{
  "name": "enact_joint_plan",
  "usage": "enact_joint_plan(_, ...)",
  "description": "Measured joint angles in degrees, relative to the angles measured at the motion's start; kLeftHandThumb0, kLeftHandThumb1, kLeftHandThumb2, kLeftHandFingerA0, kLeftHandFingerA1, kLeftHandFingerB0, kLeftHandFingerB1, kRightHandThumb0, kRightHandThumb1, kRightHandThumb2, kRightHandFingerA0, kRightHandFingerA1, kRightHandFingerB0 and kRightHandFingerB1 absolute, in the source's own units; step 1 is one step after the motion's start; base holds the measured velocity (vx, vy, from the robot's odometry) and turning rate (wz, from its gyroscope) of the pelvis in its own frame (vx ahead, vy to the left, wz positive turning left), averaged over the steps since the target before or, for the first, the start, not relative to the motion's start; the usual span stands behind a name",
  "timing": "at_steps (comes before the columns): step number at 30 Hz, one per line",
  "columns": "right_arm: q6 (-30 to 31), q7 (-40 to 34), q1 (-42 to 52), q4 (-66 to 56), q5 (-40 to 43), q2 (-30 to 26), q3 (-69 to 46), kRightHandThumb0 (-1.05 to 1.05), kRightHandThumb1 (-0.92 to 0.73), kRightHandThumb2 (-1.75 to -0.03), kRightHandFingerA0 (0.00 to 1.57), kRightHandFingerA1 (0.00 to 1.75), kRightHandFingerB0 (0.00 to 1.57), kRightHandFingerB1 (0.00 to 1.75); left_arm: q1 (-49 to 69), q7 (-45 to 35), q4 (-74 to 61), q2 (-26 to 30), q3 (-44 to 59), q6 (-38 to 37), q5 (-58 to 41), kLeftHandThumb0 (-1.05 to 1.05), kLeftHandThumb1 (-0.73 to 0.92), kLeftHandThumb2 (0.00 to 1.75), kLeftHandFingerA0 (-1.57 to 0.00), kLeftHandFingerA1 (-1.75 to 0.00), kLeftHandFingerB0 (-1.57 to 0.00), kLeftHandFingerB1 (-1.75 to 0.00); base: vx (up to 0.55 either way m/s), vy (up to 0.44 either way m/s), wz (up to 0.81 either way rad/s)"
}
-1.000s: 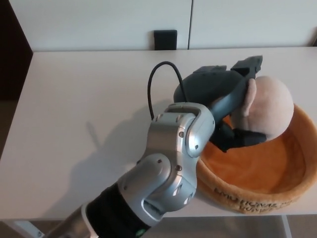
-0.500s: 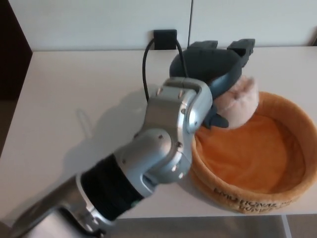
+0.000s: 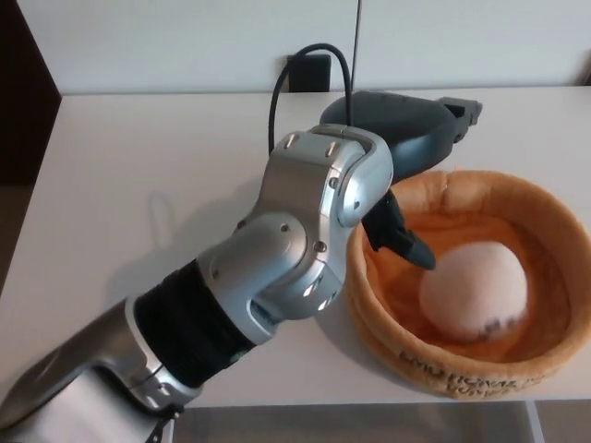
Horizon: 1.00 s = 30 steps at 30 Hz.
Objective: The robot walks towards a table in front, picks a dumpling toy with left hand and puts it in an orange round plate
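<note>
The pale pink dumpling toy (image 3: 474, 290) lies inside the orange round plush plate (image 3: 545, 212), toward its front. My left hand (image 3: 406, 152) hovers over the plate's back left rim, apart from the toy. It is open, one dark finger (image 3: 406, 238) pointing down into the plate and another reaching past the back rim. The left arm crosses the table from the lower left. My right hand does not show.
The white table (image 3: 138, 185) stretches out to the left and behind the plate. A black socket (image 3: 305, 69) sits on the wall behind it. The plate stands near the table's front right edge.
The left hand has let go of the dumpling toy, which dropped from the plate's back left rim into the plate. The hand has stayed in about the same place.
</note>
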Motion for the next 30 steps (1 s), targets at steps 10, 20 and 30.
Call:
enact_joint_plan(10,0.05,0.52,-0.53,0.01,-0.03,0.03,-0.07,-0.27,-0.53,-0.61,0.65,1.12,0.26,0.33,2.70,-1.05,-6.64,2.41,3.23,-1.75,-1.76,-0.45,0.39,0.52,0.00,0.00,0.00,0.00,0.00,0.000,0.00)
enact_joint_plan(20,0.15,0.50,-0.79,-0.09,-0.45,0.07,0.68,-0.28,-0.51,-0.61,0.64,1.08,0.25,0.33,13.99,-1.83,-29.55,8.43,14.03,-2.54,-4.78,-0.14,0.47,0.53,0.00,0.00,0.00,-0.09,0.00,0.000,0.00)
enact_joint_plan(30,0.20,0.50,-0.33,0.17,-0.51,0.07,0.97,-0.30,-0.49,-0.61,0.64,1.07,0.27,0.34,37.45,-3.49,-45.02,12.29,35.10,-8.27,-14.44,-0.09,0.45,0.71,0.00,-0.06,-0.02,-0.18,0.00,0.000,0.00)
